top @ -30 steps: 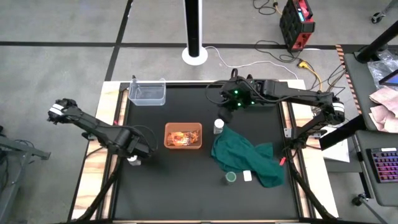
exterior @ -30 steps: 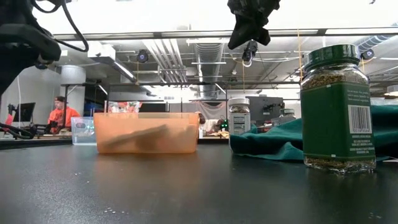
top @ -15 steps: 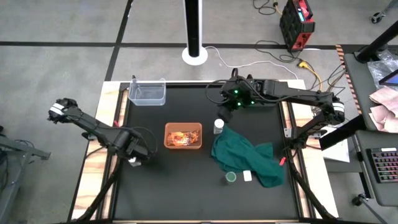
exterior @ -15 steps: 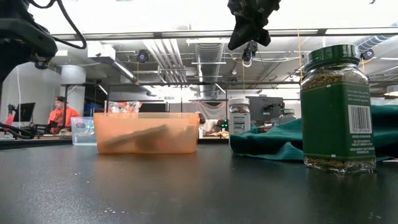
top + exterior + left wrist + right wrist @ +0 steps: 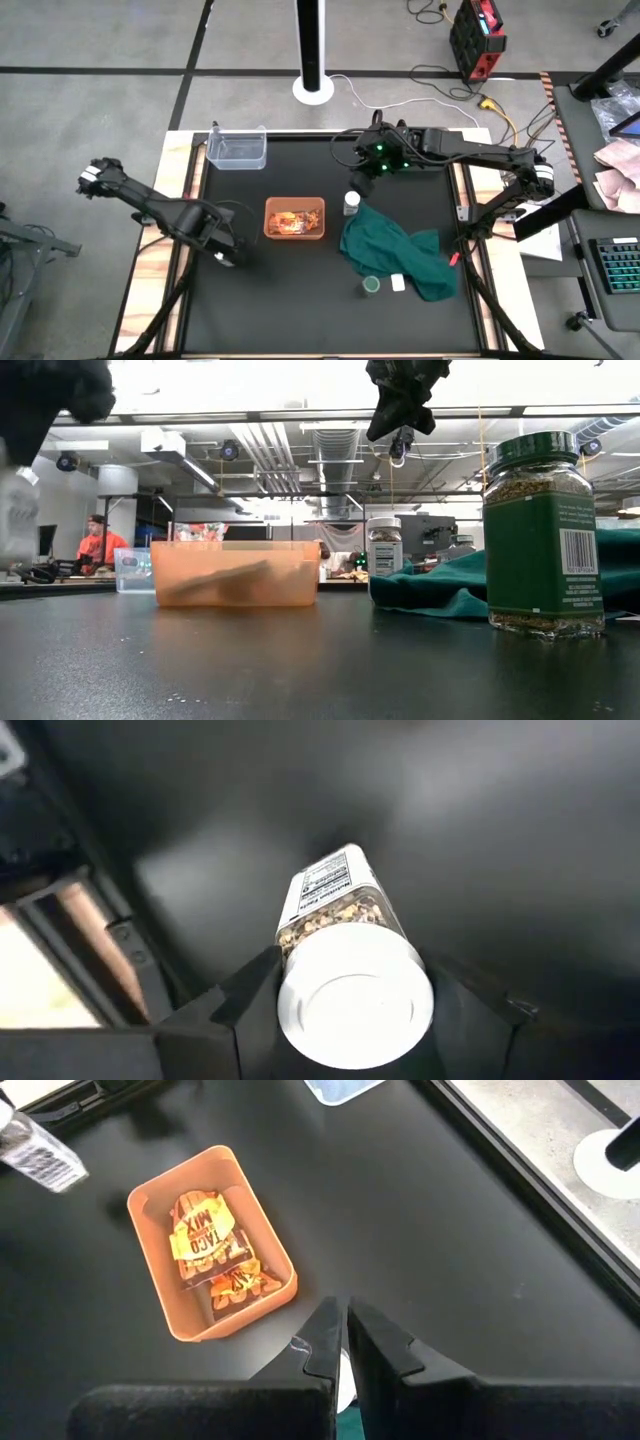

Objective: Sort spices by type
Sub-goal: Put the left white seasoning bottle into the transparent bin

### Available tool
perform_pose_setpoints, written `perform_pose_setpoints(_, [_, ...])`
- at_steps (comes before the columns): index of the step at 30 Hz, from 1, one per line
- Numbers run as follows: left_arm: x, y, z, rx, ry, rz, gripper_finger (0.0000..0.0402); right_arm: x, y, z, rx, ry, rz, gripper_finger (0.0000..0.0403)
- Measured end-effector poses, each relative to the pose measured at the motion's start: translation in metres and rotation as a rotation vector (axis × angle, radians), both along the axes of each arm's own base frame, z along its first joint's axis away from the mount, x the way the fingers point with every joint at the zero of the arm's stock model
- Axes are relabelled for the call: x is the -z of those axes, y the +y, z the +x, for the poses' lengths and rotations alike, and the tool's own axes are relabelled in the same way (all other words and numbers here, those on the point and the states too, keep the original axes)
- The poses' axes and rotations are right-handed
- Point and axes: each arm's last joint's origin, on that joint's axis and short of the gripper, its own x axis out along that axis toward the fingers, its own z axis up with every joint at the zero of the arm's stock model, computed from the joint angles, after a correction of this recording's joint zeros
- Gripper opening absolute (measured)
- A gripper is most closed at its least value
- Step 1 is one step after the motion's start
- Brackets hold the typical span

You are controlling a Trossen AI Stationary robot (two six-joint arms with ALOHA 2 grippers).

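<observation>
White cap: on a clear jar (image 5: pixel 340 960) that sat between the fingers (image 5: pixel 250 1005) of the left gripper (image 5: pixel 228 252), cap end nearest the wrist, body pointing away.
Left gripper: closed on the jar, at the left side of the table (image 5: pixel 300 300), lifted off the black surface.
Right gripper (image 5: pixel 343 1342): fingers pressed together, holding nothing, above the table's far side.
Orange bin (image 5: pixel 294 219): held orange-red packets (image 5: pixel 205 1238), at the table's middle.
Second white-capped jar (image 5: pixel 351 203): upright beside the green cloth (image 5: pixel 400 255).
Green-capped jar (image 5: pixel 371 285): upright at the cloth's near edge.
</observation>
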Motion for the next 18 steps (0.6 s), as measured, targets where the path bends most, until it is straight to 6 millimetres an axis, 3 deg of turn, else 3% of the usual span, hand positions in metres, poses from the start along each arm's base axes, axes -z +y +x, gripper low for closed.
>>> perform_pose_setpoints(4, [-0.030,0.006,0.006,0.030,-0.099,0.051,0.0190,0.000,0.000,0.000,0.001,-0.003,-0.001,0.0013])
perform_pose_setpoints(9, [-0.060,0.034,0.014,0.031,-0.133,0.223,0.0190,0.000,-0.002,0.000,0.005,-0.007,-0.002,0.0013])
perform_pose_setpoints(13, [-0.073,0.070,0.021,0.082,-0.142,0.313,0.0190,0.000,-0.003,0.000,0.009,-0.007,-0.002,0.0013])
perform_pose_setpoints(18, [-0.077,0.134,0.017,0.115,-0.075,0.400,0.0190,0.000,-0.003,0.000,0.010,-0.007,-0.001,0.0013])
